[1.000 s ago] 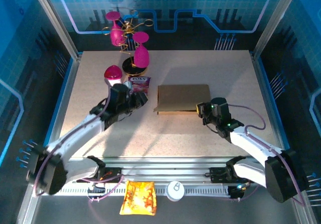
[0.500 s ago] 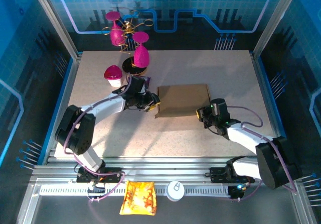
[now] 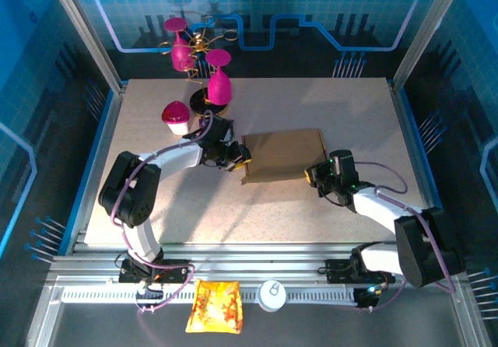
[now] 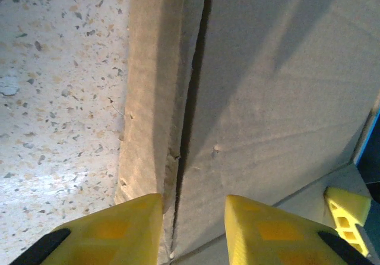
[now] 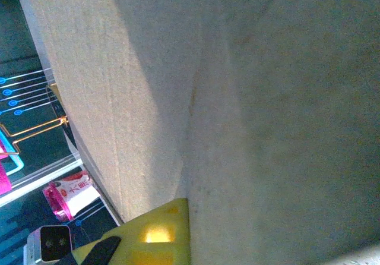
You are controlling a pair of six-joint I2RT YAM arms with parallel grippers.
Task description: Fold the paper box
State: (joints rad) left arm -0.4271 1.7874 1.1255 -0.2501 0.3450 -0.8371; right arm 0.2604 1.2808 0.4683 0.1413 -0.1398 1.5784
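Observation:
The paper box [image 3: 284, 154] lies flattened in the middle of the table, plain brown. My left gripper [image 3: 240, 160] is at its left edge. In the left wrist view its yellow fingers [image 4: 124, 229] stand apart, straddling the seam between a narrow side flap and the main panel of the box [image 4: 279, 98]; the gripper [image 4: 193, 202] is open. My right gripper [image 3: 315, 177] is at the box's near right corner. In the right wrist view one yellow finger [image 5: 157, 232] lies flush against a cardboard fold [image 5: 267, 98], which hides the other finger; the gripper [image 5: 193, 208] is shut on the panel.
A gold stand with pink glasses [image 3: 204, 59] and a pink-topped cup [image 3: 176, 116] stand behind my left arm. A pink snack packet [image 5: 70, 195] lies left of the box. An orange bag [image 3: 215, 306] and a white disc [image 3: 272, 294] sit on the front rail.
My left arm has swung right, from beside the pink packet to the box's left edge. My right gripper has stayed at the near right corner, and the box has shifted slightly.

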